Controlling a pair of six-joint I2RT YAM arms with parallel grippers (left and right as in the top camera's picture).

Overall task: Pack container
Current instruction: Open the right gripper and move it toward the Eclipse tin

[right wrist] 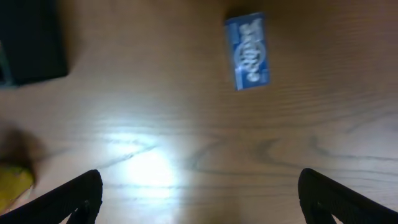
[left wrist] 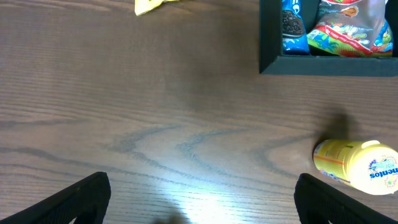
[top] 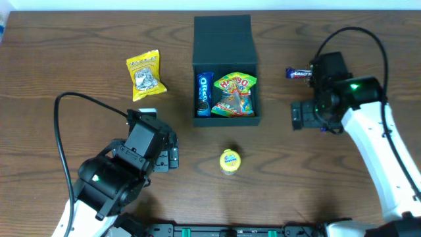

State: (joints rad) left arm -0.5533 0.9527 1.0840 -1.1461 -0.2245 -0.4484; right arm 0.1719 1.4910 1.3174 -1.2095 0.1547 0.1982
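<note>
Overhead view, step in hand: packing looks part done, with two snacks in the box and four on the table; I judge the arms are between picks, lining up on the next items.
Left gripper (left wrist: pixel 200 202): jaws spread wide and holding nothing, high over bare wood at the near side of the table.
Yellow tub (left wrist: pixel 356 165): ahead and to the right of the left gripper, near the container's front wall but apart from it.
Next move, left: probably shift right to centre on the tub, then close on its round body.
Right gripper (right wrist: pixel 199 199): jaws spread wide, empty, over bare wood.
Container (top: pixel 225 120): mid-table between the arms, with its flap lid thrown back on the far side.
Contents: an Oreo roll (top: pixel 204 93) lies along the left wall; a Haribo bag (top: pixel 235 95) fills the rest.
Room left: little floor shows, so further items likely go on top.
Yellow snack packet (top: pixel 145 76): left of the container, well apart.
Blue chocolate bar (right wrist: pixel 250 51): far right, ahead of the right gripper, likely its target.
</note>
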